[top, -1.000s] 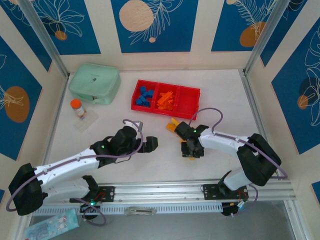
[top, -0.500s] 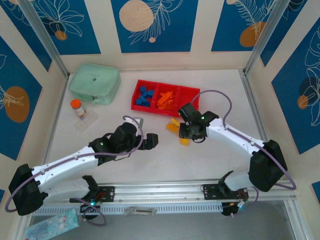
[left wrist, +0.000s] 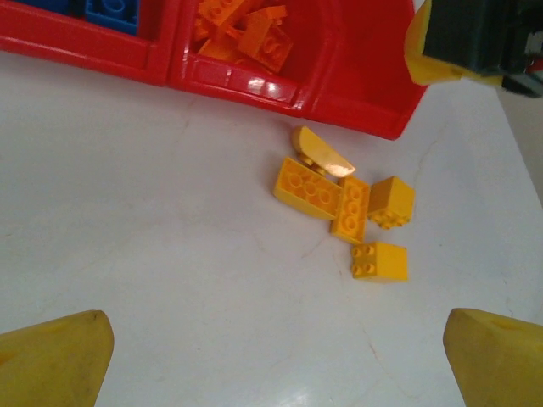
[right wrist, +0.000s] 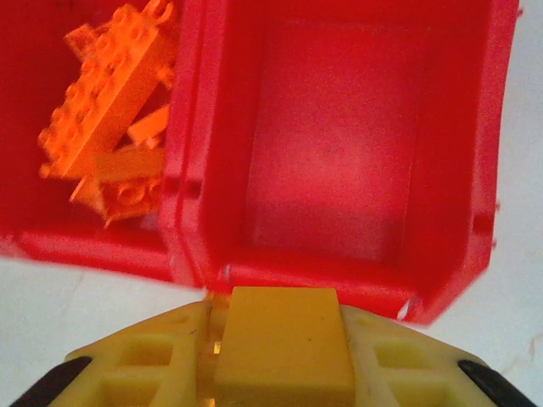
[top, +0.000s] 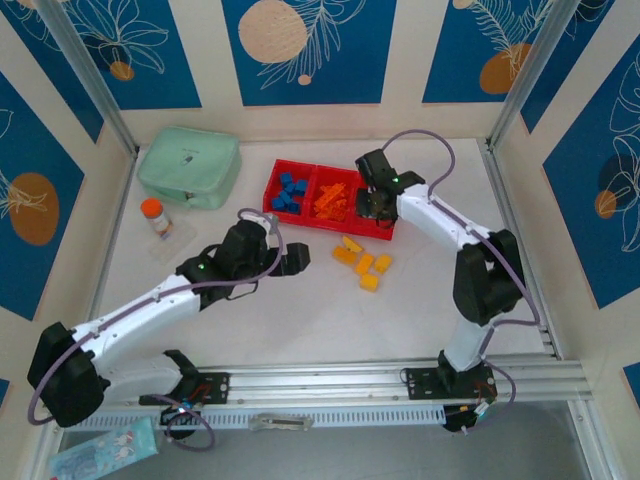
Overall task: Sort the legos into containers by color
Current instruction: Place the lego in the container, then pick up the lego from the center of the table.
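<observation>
My right jaws are closing narrowly on a yellow lego block, gripping it between them. They are hanging right at the near wall of the red tray, in front of its right compartment. That low wall is lying just ahead of the block, and the compartment's red floor is showing whole beyond it. The middle compartment is holding a heap of orange legos. The left compartment is holding the blue legos.

My left jaws are standing wide open and hovering over the table, short of the tray's front. Their yellow fingertips are showing in the lower corners of the left wrist view. Ahead of them five loose yellow legos are lying in a tight cluster on the table. The cluster is sitting just in front of the tray, apart from both sets of jaws.

Farther left, a mint-green box and an orange-capped bottle are sitting well apart from the tray.
</observation>
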